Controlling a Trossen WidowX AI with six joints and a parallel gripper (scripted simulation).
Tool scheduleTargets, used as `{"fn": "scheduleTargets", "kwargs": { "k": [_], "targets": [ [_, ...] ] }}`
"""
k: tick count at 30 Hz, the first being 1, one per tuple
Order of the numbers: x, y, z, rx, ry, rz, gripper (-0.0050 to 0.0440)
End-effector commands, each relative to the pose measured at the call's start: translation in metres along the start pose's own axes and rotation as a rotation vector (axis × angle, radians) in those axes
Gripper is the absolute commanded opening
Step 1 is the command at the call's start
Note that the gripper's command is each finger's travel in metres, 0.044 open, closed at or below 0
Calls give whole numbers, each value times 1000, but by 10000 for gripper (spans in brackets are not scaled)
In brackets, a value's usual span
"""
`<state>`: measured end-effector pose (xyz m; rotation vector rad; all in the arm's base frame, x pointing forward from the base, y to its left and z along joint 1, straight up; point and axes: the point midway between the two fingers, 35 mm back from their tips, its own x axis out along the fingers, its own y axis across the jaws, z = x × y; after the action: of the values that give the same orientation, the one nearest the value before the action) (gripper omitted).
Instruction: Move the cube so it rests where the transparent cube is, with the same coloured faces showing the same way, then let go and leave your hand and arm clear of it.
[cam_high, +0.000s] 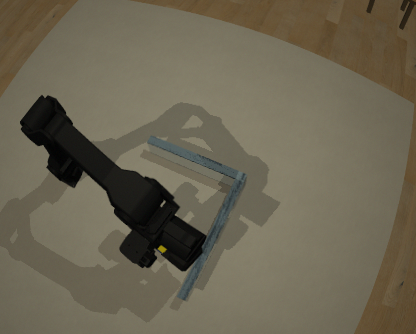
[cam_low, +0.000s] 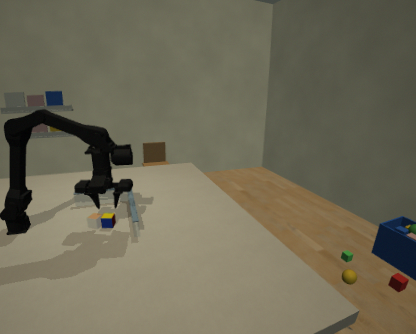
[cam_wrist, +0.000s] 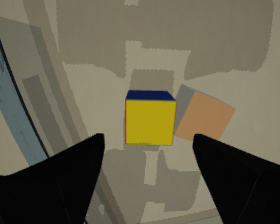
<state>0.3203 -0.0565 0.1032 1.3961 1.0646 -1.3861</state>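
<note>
The cube (cam_high: 161, 248) (cam_low: 108, 220) (cam_wrist: 150, 122) rests on the table with its yellow face up; a blue face and a red face show on its sides. The transparent cube (cam_low: 93, 220) (cam_wrist: 203, 117), with a pale orange top, sits right beside it, touching or nearly so. My gripper (cam_low: 106, 204) (cam_wrist: 149, 140) is open and hangs straight above the cube, its fingers to either side and clear of it. In the top view the arm hides the gripper, most of the cube and the transparent cube.
An L-shaped blue-grey rail (cam_high: 220, 220) (cam_low: 133, 207) (cam_wrist: 19, 128) lies on the table close beside the cube. On the floor to the right are a blue bin (cam_low: 395, 245), a green cube (cam_low: 346, 256), a yellow ball (cam_low: 349, 276) and a red cube (cam_low: 398, 282).
</note>
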Motion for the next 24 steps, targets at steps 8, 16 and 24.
{"fn": "scheduleTargets", "kwargs": {
  "k": [8,16,24],
  "targets": [
    [14,1,-1,5,5,11,280],
    [24,2,-1,5,5,11,280],
    [37,2,-1,5,5,11,280]
  ]
}}
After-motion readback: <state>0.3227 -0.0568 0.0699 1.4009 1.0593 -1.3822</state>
